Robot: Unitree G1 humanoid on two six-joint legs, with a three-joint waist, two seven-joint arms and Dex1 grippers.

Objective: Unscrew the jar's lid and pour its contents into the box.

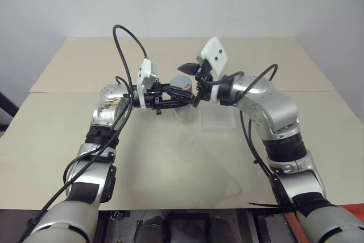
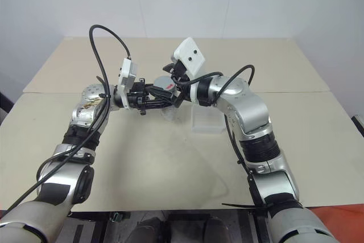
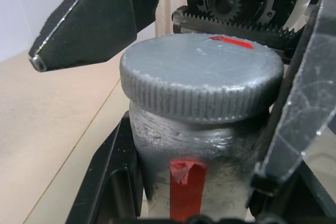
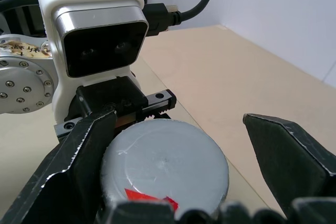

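- The right tool has its two black fingers spread wide, one on each side of the lid. One finger already lies against the lid's ribbed rim, while the other stands clear of it across a gap.
- The lid sits between those fingers, straight ahead of the right tool, its flat top with a red mark facing up.
- The left tool is pinched tight on the jar, its fingers pressing the glass body on both sides just under the lid.
- The jar is held up above the table, near the middle between the two arms, with the lid end turned up. Its long axis seems to run roughly straight up and down.
- My reading is that the coming move is closing the right fingers on the rim and then twisting about that axis; the right arm is the one placed for it.
- The box rests on the table just below and beside the right tool, near the jar but apart from it.
- The contents cannot be made out.
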